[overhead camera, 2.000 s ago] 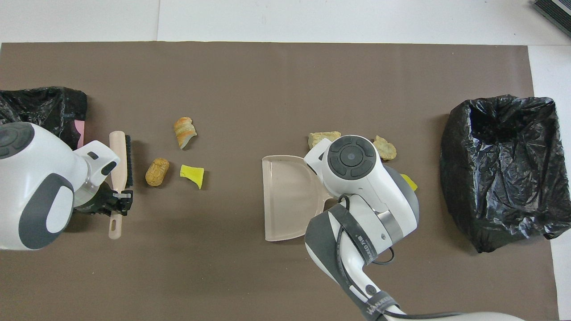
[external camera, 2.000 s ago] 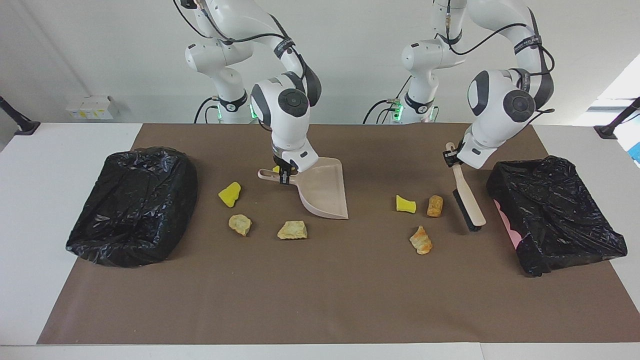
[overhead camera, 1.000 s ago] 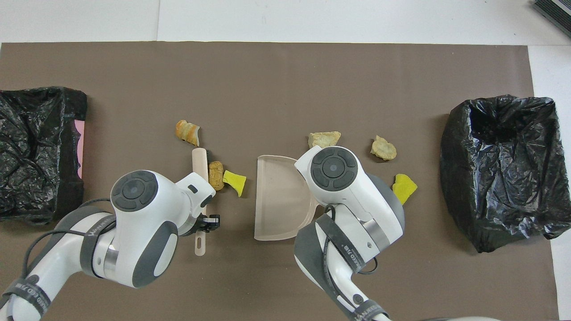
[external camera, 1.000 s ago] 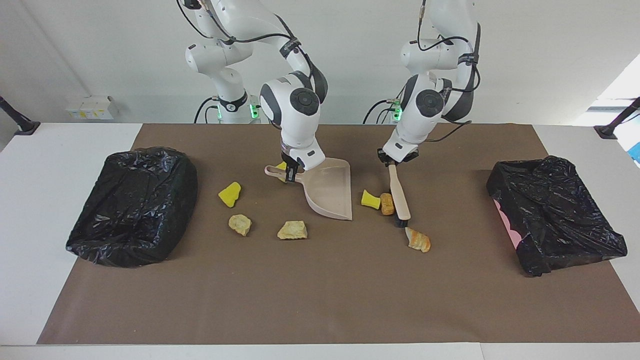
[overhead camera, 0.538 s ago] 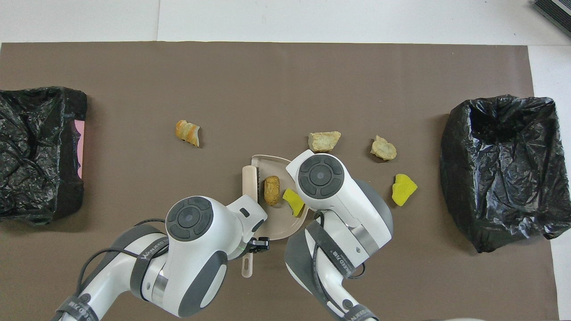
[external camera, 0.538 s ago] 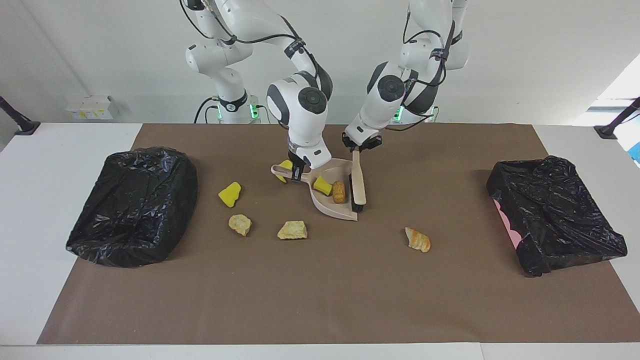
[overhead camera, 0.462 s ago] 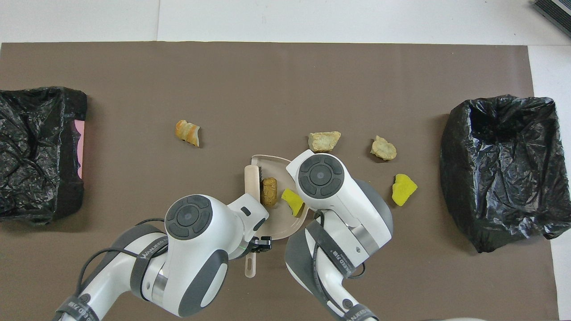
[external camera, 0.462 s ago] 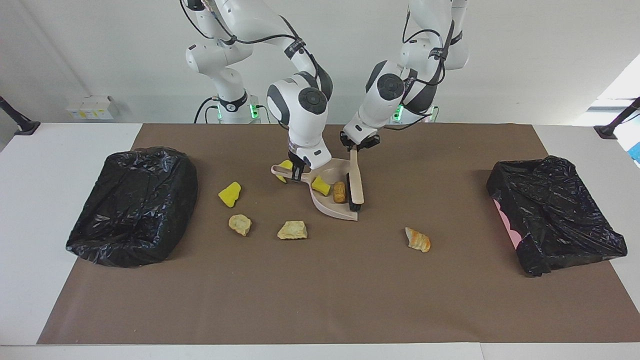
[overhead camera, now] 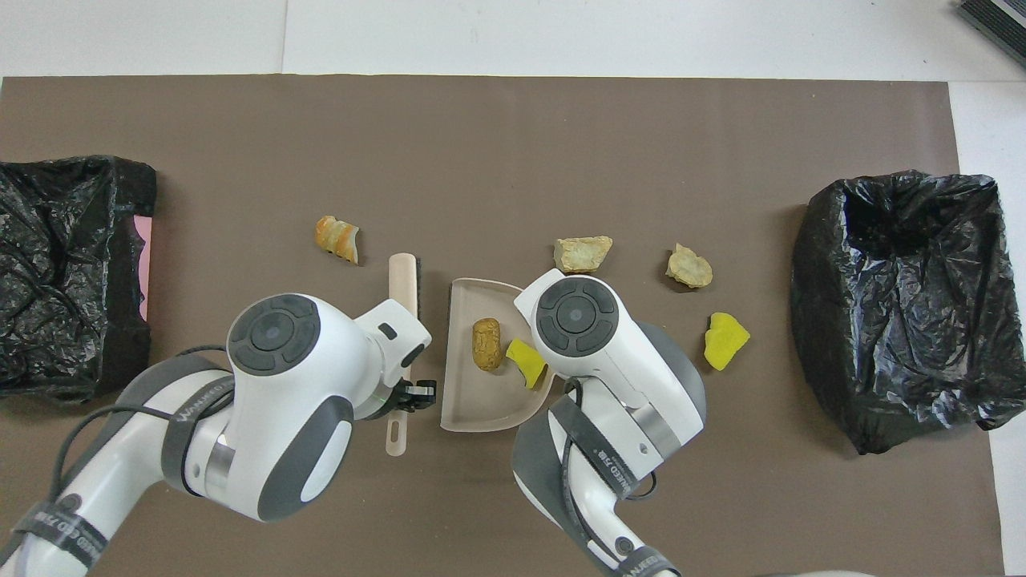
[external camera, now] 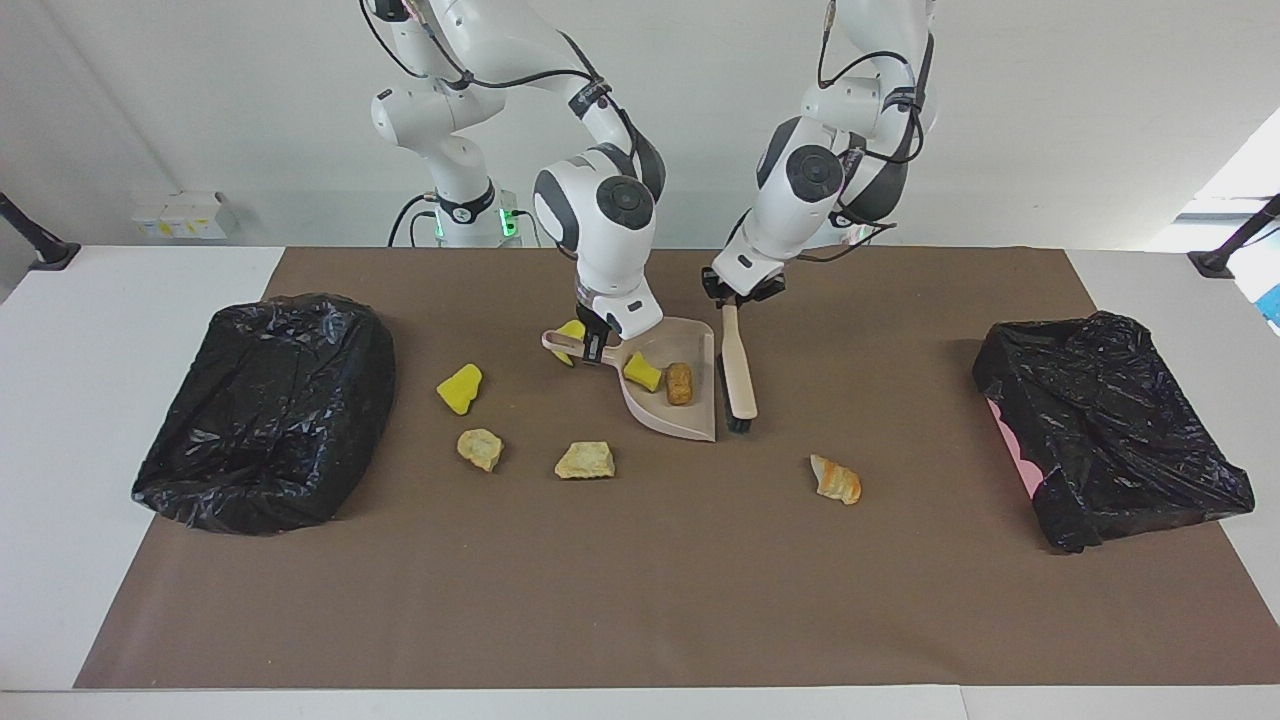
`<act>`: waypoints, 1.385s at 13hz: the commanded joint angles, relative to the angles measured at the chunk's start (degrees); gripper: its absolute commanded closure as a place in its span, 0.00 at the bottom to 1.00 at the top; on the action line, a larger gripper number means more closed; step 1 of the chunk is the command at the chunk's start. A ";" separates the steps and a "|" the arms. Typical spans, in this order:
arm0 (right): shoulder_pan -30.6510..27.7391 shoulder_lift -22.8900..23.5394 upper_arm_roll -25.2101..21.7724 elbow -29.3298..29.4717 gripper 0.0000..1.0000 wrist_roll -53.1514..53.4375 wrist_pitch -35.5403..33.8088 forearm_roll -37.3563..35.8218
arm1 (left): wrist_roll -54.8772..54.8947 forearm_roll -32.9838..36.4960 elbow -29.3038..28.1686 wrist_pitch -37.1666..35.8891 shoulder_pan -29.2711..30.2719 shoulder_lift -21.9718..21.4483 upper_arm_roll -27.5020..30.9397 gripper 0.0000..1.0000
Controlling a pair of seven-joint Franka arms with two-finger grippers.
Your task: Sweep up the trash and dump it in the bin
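Seven trash lumps (external camera: 585,460): two lie in the dustpan (external camera: 690,420) that the right gripper (external camera: 592,345) grasps, one probably beside its handle, four outside. Left gripper (external camera: 740,292) grips one brush (external camera: 739,375). Two bins (external camera: 270,410).

White arms (external camera: 600,215) with grey joints, black cables, green lights at bases
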 commanded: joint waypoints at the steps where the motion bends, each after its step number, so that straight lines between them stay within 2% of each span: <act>1: -0.11 0.35 0.22 -0.17 1.00 2.08 1.29 -1.47 | 6.24 7.66 6.96 -2.14 0.31 4.87 6.70 1.00; 3: -0.11 0.35 0.22 -0.17 1.00 2.08 1.29 -1.47 | 15.64 12.14 10.83 -3.19 0.58 7.25 11.36 1.00; 5: -0.11 0.44 0.22 -0.17 1.00 2.08 1.29 -1.47 | 19.88 18.63 16.36 -3.37 1.02 13.21 13.13 1.00; 8: -0.11 0.44 0.22 -0.17 1.00 2.08 1.29 -1.47 | 29.88 27.59 18.94 -2.85 3.04 17.10 14.80 1.00; 10: -0.11 0.35 0.22 -0.17 1.00 2.08 1.29 -1.47 | 34.12 28.51 17.89 -3.37 3.48 16.58 15.34 1.00; 14: -0.11 0.35 0.22 -0.26 1.00 2.08 1.29 -1.47 | 34.84 27.89 9.55 -3.99 2.34 12.01 14.28 1.00; 17: -0.11 0.35 0.22 -0.26 1.00 2.08 1.29 -1.47 | 34.66 20.01 7.26 -3.99 0.93 10.52 10.43 1.00; 18: -0.11 0.35 0.22 -0.26 1.00 2.08 1.29 -1.47 | 34.31 19.37 5.34 -3.90 0.84 9.47 8.59 1.00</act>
